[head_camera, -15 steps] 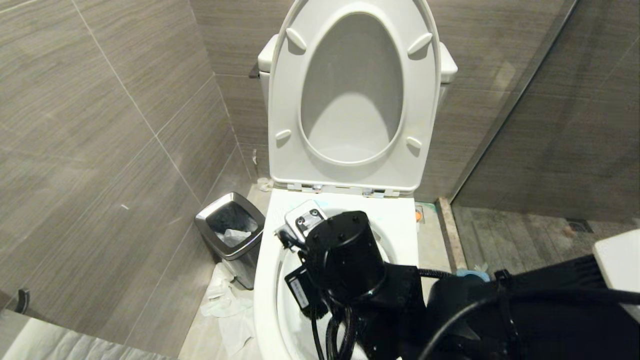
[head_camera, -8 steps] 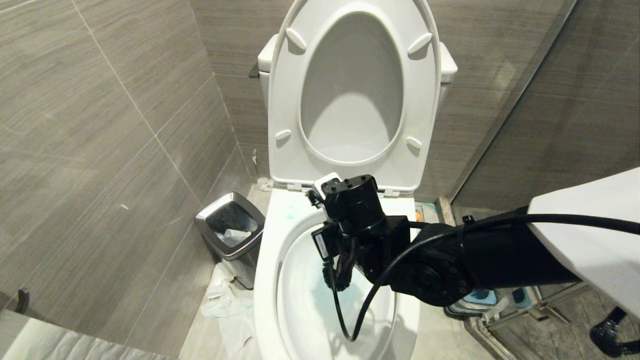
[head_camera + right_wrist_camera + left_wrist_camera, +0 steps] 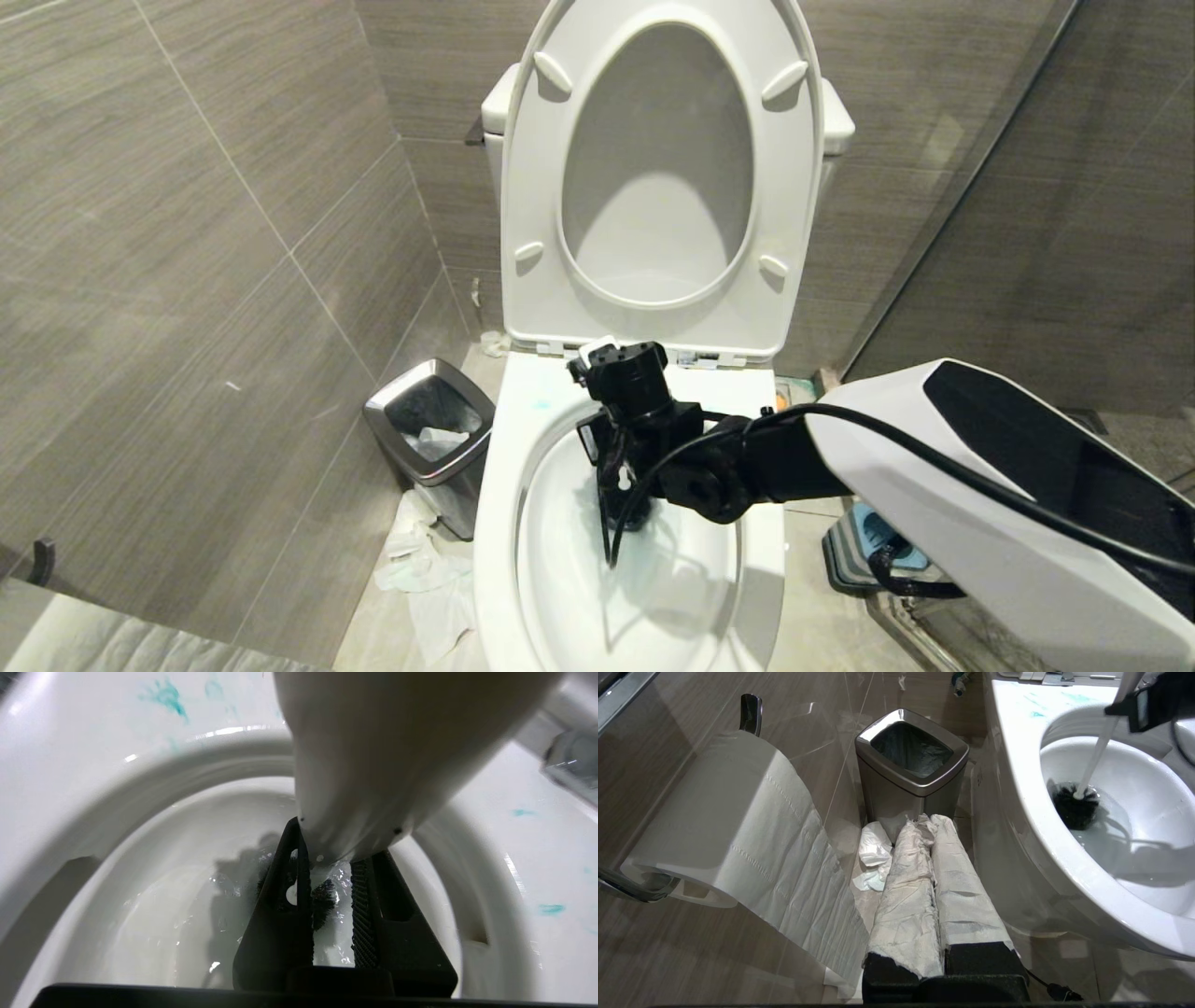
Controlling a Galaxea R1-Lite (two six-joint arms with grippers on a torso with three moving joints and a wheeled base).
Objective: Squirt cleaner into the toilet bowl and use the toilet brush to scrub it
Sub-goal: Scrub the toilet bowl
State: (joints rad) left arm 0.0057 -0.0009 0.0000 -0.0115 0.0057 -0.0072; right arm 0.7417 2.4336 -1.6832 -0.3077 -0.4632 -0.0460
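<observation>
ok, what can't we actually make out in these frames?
- Head view: the toilet brush head, hidden behind the right end effector and wrist.
- Right wrist view: the brush handle, a close blur covering the far rim of the toilet bowl.
- Left wrist view: bowl's far side cut off by the frame edge.

Toilet bowl (image 3: pixel 504 560) glossy white w/ turquoise cleaner smears (image 3: pixel 166 695) on rim. Toilet brush (image 3: pixel 1074 807): pale grey handle, black bristles. Bin (image 3: pixel 911 772) brushed steel, black liner. Walls grey-brown streaked tile.

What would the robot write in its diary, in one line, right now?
step: scrubbing | right end effector: shut on toilet brush | bristles: in water of toilet bowl | cleaner: smears on rim | left end effector: shut, parked near bin
</observation>
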